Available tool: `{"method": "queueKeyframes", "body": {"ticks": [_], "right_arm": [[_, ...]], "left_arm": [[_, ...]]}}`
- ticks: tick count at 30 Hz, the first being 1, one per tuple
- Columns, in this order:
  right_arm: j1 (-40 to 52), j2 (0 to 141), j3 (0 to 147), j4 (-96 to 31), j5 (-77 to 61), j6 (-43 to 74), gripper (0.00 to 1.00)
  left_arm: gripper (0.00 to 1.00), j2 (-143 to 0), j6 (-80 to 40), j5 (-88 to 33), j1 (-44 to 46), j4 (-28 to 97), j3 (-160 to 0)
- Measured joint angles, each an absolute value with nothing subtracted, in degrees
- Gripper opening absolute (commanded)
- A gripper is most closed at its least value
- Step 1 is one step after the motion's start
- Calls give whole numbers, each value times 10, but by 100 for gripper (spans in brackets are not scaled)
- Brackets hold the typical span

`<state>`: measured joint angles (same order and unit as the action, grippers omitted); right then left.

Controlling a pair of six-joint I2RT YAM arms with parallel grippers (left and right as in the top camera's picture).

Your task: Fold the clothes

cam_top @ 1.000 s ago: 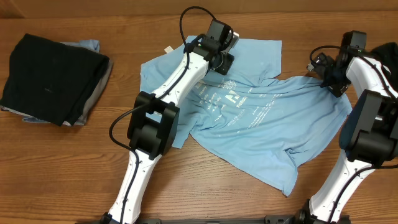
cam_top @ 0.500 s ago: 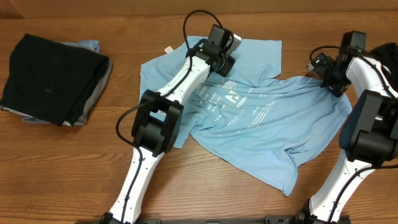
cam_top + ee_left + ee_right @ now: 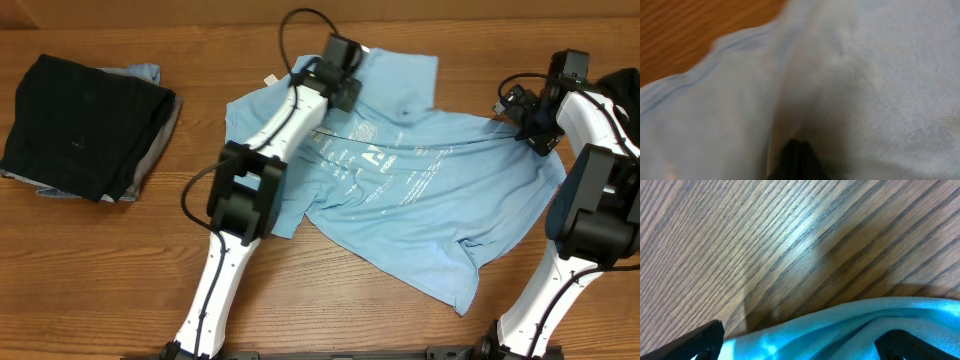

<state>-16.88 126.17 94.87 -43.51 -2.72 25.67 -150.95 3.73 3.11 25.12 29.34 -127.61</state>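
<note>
Lying spread across the middle and right of the table (image 3: 100, 260), the T-shirt (image 3: 420, 200) is showing its white print upward. The left jaws are pinching it near its far edge, closed tight on a fold of blue cloth. The right jaws are standing wide over its right edge, gripping nothing. A black stack (image 3: 85, 125) is sitting well apart at the left.

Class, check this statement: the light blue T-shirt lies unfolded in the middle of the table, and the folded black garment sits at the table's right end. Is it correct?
No. The overhead view shows the folded black garment at the left end of the table, not the right. The light blue T-shirt does lie unfolded in the middle.
</note>
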Motion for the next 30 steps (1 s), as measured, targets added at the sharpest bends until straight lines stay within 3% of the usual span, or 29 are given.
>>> {"method": "queueKeyframes", "body": {"ticks": [5, 6, 11, 14, 17, 23, 30], "right_arm": [[-169, 1262, 949, -435, -27, 256, 100], [-169, 1262, 949, -435, -27, 256, 100], [-169, 1262, 949, -435, -27, 257, 100], [-169, 1262, 949, -435, -27, 256, 100], [-169, 1262, 949, -434, -27, 256, 100], [-169, 1262, 949, -434, -27, 256, 100], [-169, 1262, 949, -433, -27, 256, 100]], "left_arm": [[6, -1511, -6, 39, 181, 307, -1282], [17, -1511, -15, 39, 169, 310, -1283], [46, -1518, -42, -1, 111, 347, -1312], [58, -1536, -52, -22, 99, 408, -1375], [87, -1548, -64, -24, 96, 477, -1459], [100, -1496, -156, -27, 94, 647, -1631], [100, -1323, -216, -43, 71, 844, -1690]]}}
